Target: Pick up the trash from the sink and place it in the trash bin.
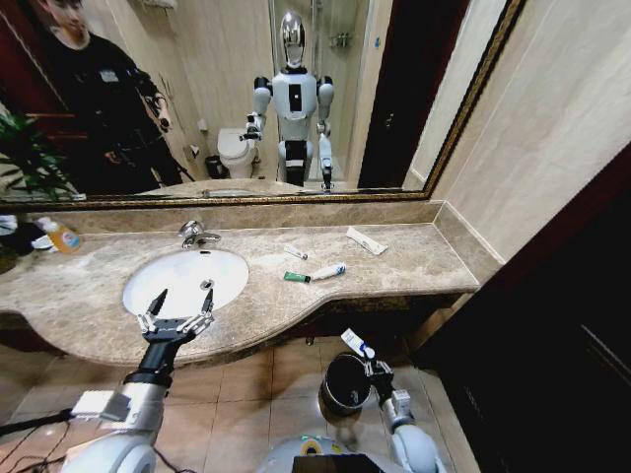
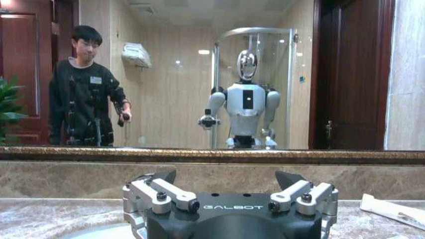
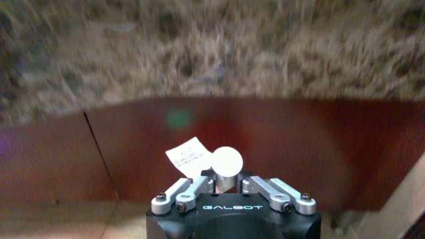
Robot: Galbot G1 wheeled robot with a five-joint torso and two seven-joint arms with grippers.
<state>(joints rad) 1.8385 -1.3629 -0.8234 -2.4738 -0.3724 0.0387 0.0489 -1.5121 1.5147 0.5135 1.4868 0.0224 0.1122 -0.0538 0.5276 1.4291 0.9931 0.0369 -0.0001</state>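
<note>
The small white-and-blue tube (image 1: 357, 343) sits pinched in your right claw (image 1: 369, 357), just above the rim of the black trash bin (image 1: 345, 384) on the floor below the surface (image 1: 414, 261). Centre the tube over the bin's mouth before you let go, so it cannot catch the rim. More trash remains up on the surface: a flat white packet (image 1: 366, 240), another tube (image 1: 326, 272) and a green packet (image 1: 296, 278). Your left claw (image 1: 177, 304) hovers spread wide at the sink (image 1: 158, 281).
</note>
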